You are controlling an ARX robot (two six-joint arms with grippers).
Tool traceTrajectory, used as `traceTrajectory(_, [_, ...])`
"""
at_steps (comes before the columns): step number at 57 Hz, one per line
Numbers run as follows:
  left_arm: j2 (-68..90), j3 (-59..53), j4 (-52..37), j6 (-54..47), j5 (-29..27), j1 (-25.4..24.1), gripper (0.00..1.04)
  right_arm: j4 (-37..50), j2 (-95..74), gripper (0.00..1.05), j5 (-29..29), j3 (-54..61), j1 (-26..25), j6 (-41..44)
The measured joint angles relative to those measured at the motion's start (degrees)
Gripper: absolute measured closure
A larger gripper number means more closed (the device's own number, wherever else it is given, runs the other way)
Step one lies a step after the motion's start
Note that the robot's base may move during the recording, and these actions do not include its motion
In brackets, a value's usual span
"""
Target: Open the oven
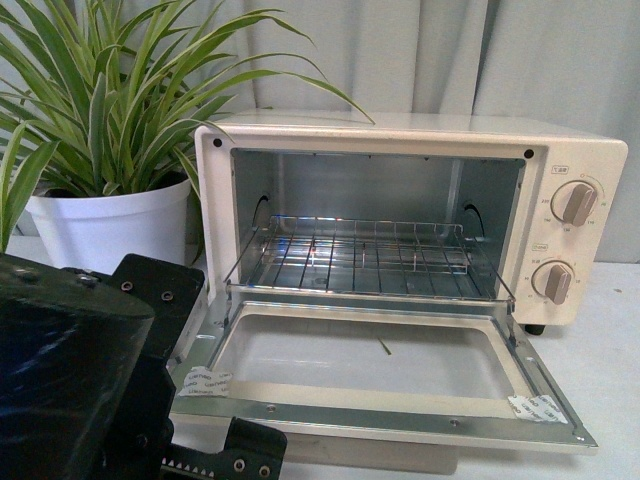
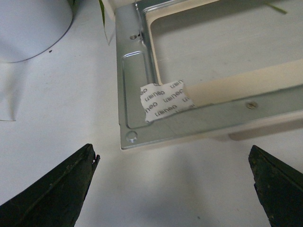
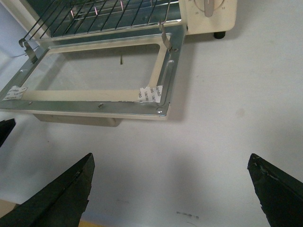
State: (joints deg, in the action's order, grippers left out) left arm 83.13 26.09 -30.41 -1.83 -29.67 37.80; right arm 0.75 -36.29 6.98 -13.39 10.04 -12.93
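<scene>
Front view shows the cream-white boxy toaster oven [image 1: 420, 126] standing on the pale white tabletop [image 3: 227, 118], just beside a white pot holding a striped green plant [image 1: 100, 225]. Its glass-windowed door with the bare metal inner frame [image 1: 400, 421] is swung all the way down and lies roughly level in front of the cavity. The chrome wire rack [image 1: 360, 255] inside is fully exposed, and the two round beige knobs [image 1: 577, 203] sit on the panel to the side.

Judged from this, the opening itself looks finished: the door is down as far as its hinges seem to allow and nothing holds it.

The left gripper [image 2: 173, 154] hangs with its jaws spread wide and empty, just off the door's near corner, where a white printed paper sticker [image 2: 163, 100] is stuck, and it does not touch the frame. The right gripper [image 3: 170, 159] is likewise spread wide and empty, well apart from the door's front edge. A pale strip under that edge in the right wrist view is probably the bar handle [image 3: 78, 121], though too little of it shows to be sure.

What seems left is only for the arms to pull clear.
</scene>
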Motion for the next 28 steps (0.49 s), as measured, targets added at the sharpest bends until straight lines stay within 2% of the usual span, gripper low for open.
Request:
traceTrajectory(15, [-17.14, -8.48, 4.28, -0.94, -0.66, 4.31, 0.07, -6.49, 13.14, 0.09, 0.90, 4.09, -3.56, 4.48])
traceTrajectory(28, [-31.93, -14.58, 6.73, 0.83, -2.86, 2.62, 0.07, -13.03, 24.46, 0.09, 1.46, 6.08, -4.61, 5.99])
